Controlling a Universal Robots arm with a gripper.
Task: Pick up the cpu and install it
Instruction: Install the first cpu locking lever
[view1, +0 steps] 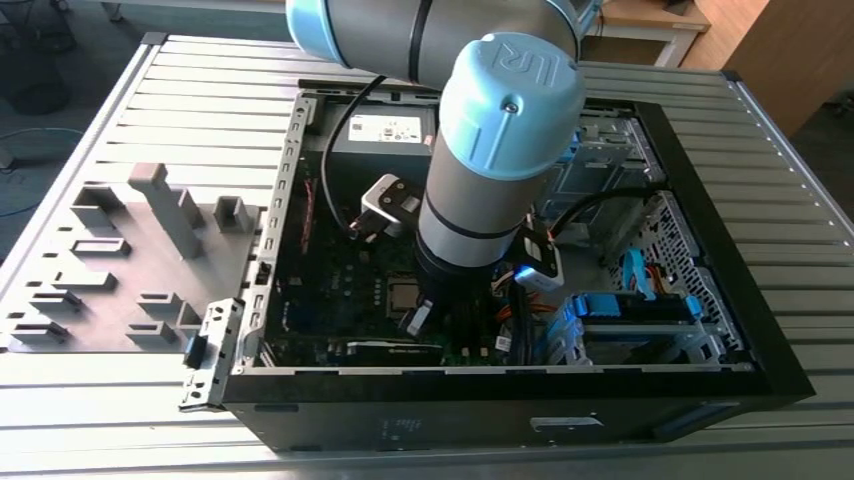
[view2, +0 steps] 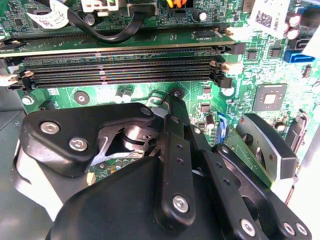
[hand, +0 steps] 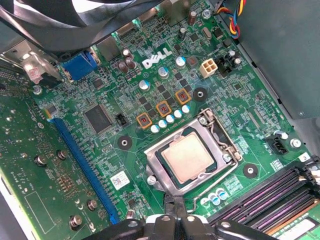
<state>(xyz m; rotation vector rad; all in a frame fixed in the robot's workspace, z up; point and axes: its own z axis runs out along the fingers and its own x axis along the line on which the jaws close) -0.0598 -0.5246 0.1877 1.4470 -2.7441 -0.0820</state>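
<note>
Fingers (hand: 176, 212) of the gripper (hand: 176, 220) meet at a point just beside the socket frame (hand: 155, 172), holding nothing, while the cpu (hand: 187, 157) lies flat inside it. Judged from here, good seating needs the matte metal square level on the green motherboard (hand: 100, 160).

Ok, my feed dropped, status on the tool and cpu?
Tool low over the motherboard, fingers shut on nothing. Cpu seated in its socket, metal frame around it. Nothing lying across the cpu.
</note>
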